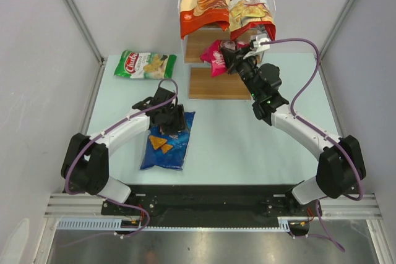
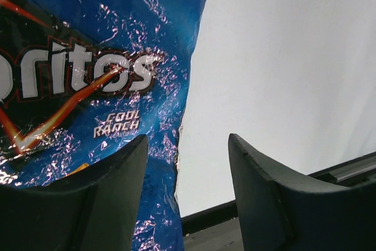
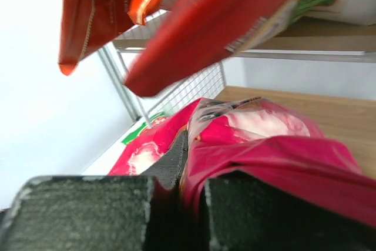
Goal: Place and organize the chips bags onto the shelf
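Top centre of the overhead view: shelf [image 1: 213,86], white wire frame and pale wooden boards, stepped in three tiers. On the top tier, side by side, orange-and-cream bag [image 1: 204,1] at the left and red Chuba cassava bag [image 1: 250,10] at the right, both tilted forward past the board edge. Just below them, by the middle step, pink Real bag [image 1: 216,58], pinched tight in the right gripper [image 1: 234,57], jaws closed on its crumpled edge; in the right wrist view, pink foil squeezed between both fingers, a wooden board behind it, the two upper bags overhead. Resting on a board or lifted clear of it: cannot tell. Left of the shelf, flat on the pale green table [image 1: 247,146], green Chuba bag [image 1: 145,64], well apart from both arms. Lower left of centre, blue Doritos Cool Ranch bag [image 1: 167,145], flat on the table, under the left gripper [image 1: 170,119], low over its upper end, jaws spread apart, gripping nothing; in the left wrist view, frame-left finger over the blue foil, frame-right finger over bare table, the bag's side edge in the gap.
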